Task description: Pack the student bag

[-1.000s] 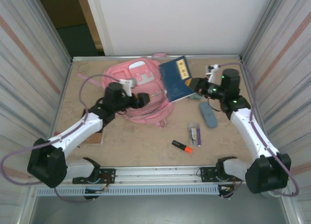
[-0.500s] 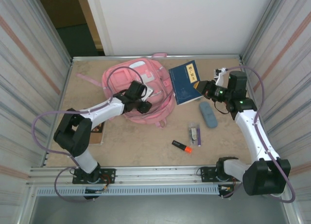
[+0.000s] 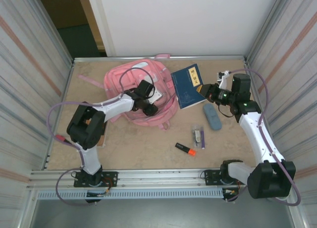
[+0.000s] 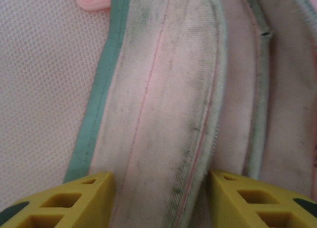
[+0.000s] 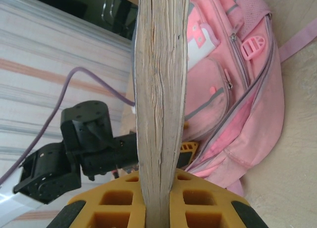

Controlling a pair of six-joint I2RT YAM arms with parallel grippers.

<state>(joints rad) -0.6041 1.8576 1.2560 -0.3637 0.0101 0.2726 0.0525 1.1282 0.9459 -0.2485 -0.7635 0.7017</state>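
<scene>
The backpack (image 3: 116,84) lies flat in the upper middle of the table (image 3: 143,141). It looks soft, light and floppy, so a seam or zip edge seems the best hold. What it contains is hidden. The left gripper (image 4: 161,196) straddles a padded band of it, but I cannot tell if it pinches. The right gripper (image 5: 157,203) clamps a stiff blue book (image 3: 187,84) beside the backpack. At lower right lie a pencil case (image 3: 213,117), a clear packet (image 3: 198,135) and a highlighter (image 3: 185,149).
</scene>
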